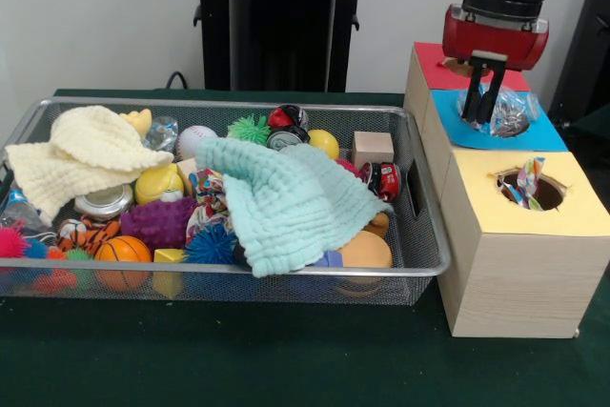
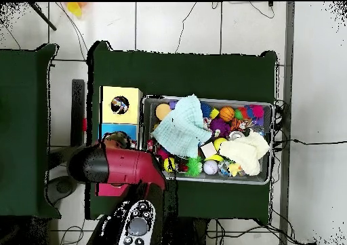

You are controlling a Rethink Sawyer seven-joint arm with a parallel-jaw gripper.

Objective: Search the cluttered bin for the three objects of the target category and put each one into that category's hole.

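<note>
My gripper [image 1: 486,117] hangs over the blue-topped middle box [image 1: 543,135]. It is shut on a crumpled clear plastic packet [image 1: 513,111] that rests at that box's hole. A dotted white wrapper [image 1: 527,178] sticks out of the yellow-topped box's hole [image 1: 543,193] and also shows in the overhead view [image 2: 120,105]. Another dotted wrapper [image 1: 210,199] lies in the wire-mesh bin [image 1: 219,270], half under the mint cloth [image 1: 286,202]. In the overhead view the arm [image 2: 125,166] hides the gripper.
The bin [image 2: 207,98] holds a cream cloth [image 1: 91,150], several balls, spiky toys, a wooden block [image 1: 372,148] and tins. A red-topped box [image 1: 434,69] stands behind the blue one. The black pedestal [image 1: 281,21] stands behind the bin.
</note>
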